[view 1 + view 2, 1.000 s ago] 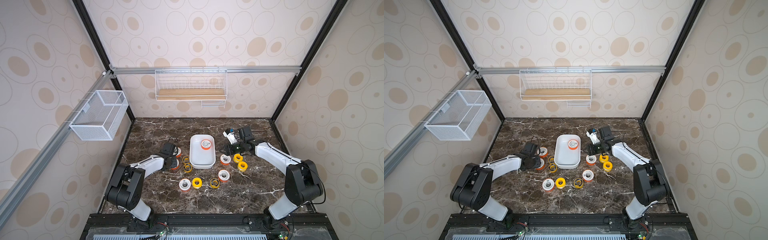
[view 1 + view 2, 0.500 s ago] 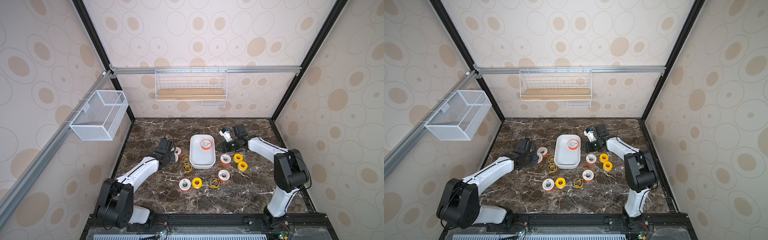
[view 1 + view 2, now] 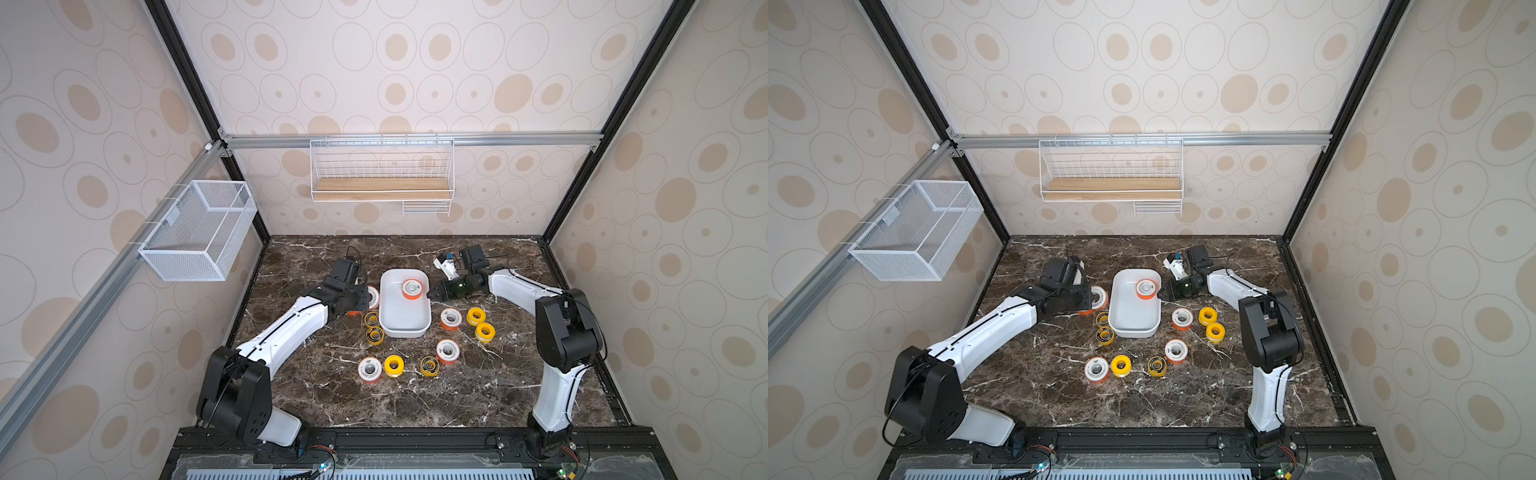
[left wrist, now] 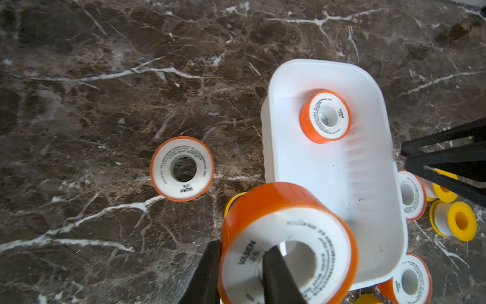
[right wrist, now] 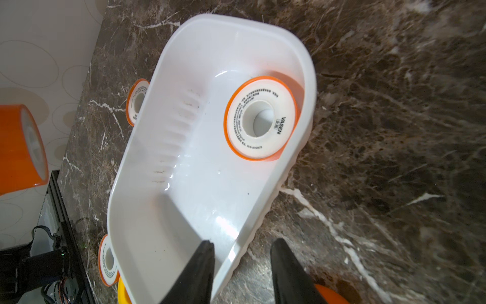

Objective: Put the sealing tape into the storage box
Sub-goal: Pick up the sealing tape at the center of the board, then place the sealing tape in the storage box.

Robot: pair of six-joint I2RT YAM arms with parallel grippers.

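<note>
Sealing tape comes here as small round spools. One orange spool with a white label face (image 4: 276, 210) is held off the dark brown marble tabletop (image 3: 332, 395) by the left gripper (image 4: 241, 247) — one black finger is down its core hole and the other is against the orange outside, pinching the spool's wall. It hangs just beside the left long wall of the white plastic rounded-rectangular storage box (image 4: 342, 184), not yet over it. A second orange spool (image 5: 260, 118) lies flat inside the box at its far end. A third (image 4: 182, 168) lies on the marble beside the box, and the others are scattered around it.

Across the box, the right gripper (image 5: 240, 244) has its fingers parted and straddling the rim, clamping nothing that I can see.

The step in hand looks like the carry and drop. To do it well, lift enough to clear the rim and bring the spool over bare box floor, away from the one lying there. Lower it flat, then spread the fingers and pull straight up — so the inner finger leaves the core without dragging the spool out. Closing the right fingers on the rim should keep the light box from sliding.
</note>
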